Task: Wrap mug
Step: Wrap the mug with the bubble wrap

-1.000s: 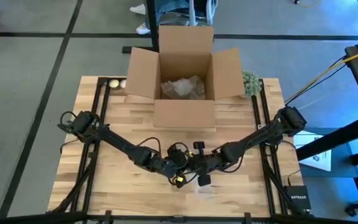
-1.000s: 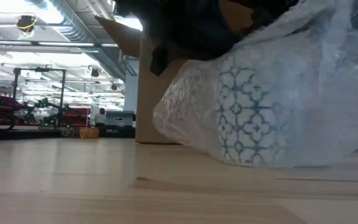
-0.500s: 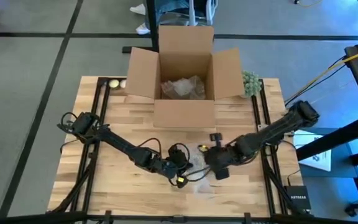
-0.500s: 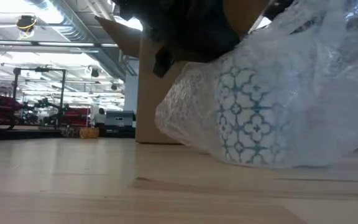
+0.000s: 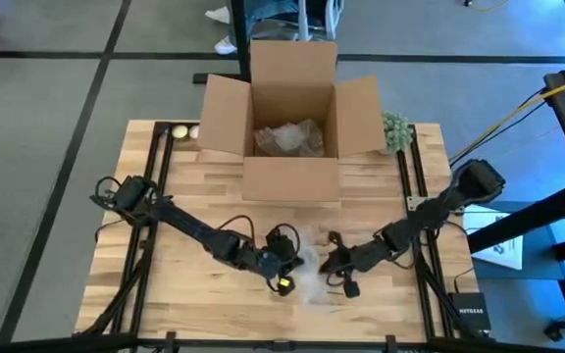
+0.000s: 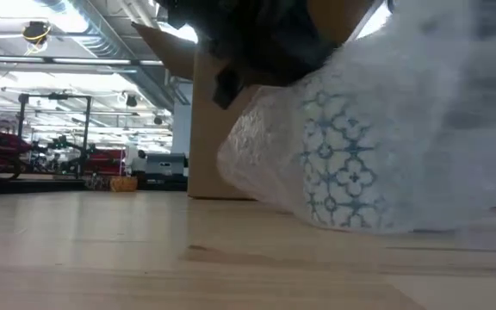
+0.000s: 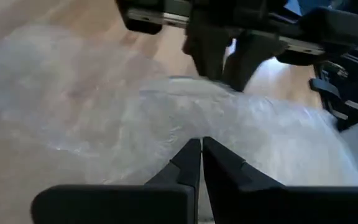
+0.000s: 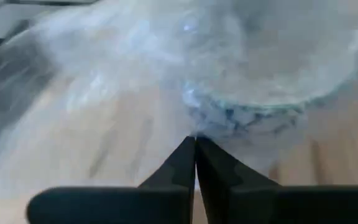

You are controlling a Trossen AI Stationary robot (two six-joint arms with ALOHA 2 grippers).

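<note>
crinkled clear bubble wrap [image 6: 420, 112] veils the blue-patterned round mug [image 6: 338, 164].

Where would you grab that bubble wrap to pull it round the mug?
Probably at a loose edge of the bubble wrap, from the side, level with the table. It lies thin and floppy around the mug, so only a pinch holds it. Left gripper and right gripper pinch it that way.

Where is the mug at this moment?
In the high view, the mug, covered in bubble wrap, sits at the table's front centre, between the left end effector and right end effector, in front of the cardboard box.
</note>
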